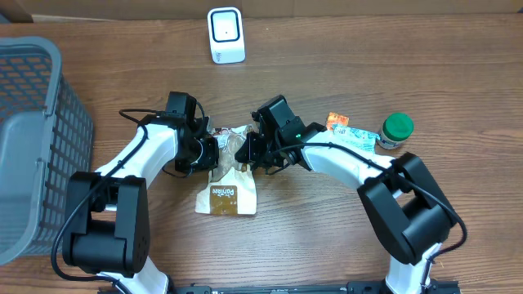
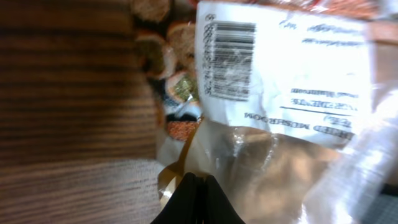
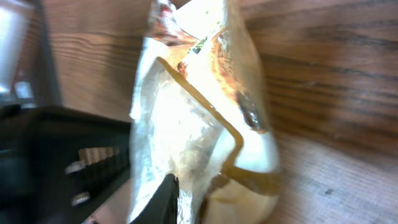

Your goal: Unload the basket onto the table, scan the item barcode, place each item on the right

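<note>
The item is a clear plastic bag (image 1: 227,192) with a brown printed label, its lower end on the table and its top raised between my two grippers. My left gripper (image 1: 204,151) holds the top from the left. In the left wrist view its fingertips (image 2: 200,186) are pressed together on the film's edge, and the white sticker with the barcode (image 2: 231,59) faces that camera. My right gripper (image 1: 249,151) is slightly open at the bag's right side. In the right wrist view one dark finger (image 3: 166,199) lies against the bag (image 3: 199,106), and the film hides the other.
A white barcode scanner (image 1: 225,34) stands at the back centre. A grey basket (image 1: 33,122) fills the left edge. At the right lie a green-lidded jar (image 1: 397,129), a pale packet (image 1: 351,135) and an orange packet (image 1: 337,120). The left arm's dark body (image 3: 62,155) is close to my right wrist.
</note>
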`<state>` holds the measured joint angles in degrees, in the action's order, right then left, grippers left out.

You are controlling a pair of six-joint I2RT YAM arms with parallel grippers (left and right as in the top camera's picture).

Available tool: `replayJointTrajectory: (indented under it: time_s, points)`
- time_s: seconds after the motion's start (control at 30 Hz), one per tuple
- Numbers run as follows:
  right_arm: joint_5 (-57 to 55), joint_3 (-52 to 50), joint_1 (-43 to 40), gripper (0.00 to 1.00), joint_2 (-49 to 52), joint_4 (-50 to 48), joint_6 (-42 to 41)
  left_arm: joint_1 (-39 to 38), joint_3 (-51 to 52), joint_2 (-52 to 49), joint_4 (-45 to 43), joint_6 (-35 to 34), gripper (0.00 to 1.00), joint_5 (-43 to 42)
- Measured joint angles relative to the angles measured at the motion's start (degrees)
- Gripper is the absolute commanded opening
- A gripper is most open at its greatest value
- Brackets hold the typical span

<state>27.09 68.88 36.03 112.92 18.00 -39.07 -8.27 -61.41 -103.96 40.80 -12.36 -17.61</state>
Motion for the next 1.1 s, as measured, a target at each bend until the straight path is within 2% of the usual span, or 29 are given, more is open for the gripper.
replayJointTrajectory:
  time_s: [0.2,0.27,0.33,0.37,0.63,0.73,0.87,1.1]
  points:
    - [0.4,0.0,0.2,0.28,3.0,-0.8,-1.9,0.0,0.0,0.0,-0.6,-1.0,0.04,-0.4]
    - [0.7,0.0,0.2,0.23,3.2,-0.9,-2.3,0.0,0.0,0.0,-0.6,-1.0,0.04,-0.4]
    - [1.0,0.0,0.2,0.08,3.2,-1.0,-2.4,0.0,0.0,0.0,-0.6,-1.1,0.04,-0.4]
    - [1.2,0.0,0.3,0.04,3.2,-1.2,-2.4,0.0,0.0,0.0,-0.6,-1.1,0.04,-0.4]
    - [2.6,0.0,0.4,0.04,3.2,-1.4,-2.9,0.0,0.0,0.0,-0.7,-1.0,0.04,-0.4]
    - [3.7,0.0,0.3,0.04,3.2,-1.4,-1.7,0.0,-0.6,0.0,1.8,-0.8,0.04,-0.3]
    - [5.3,0.0,-0.3,0.04,2.8,-0.9,0.5,0.7,-6.0,-0.2,8.6,-0.3,0.04,0.5]
    - [8.7,0.0,-2.1,0.04,-3.9,1.6,4.7,2.8,-25.6,-0.2,22.4,2.6,0.04,3.8]
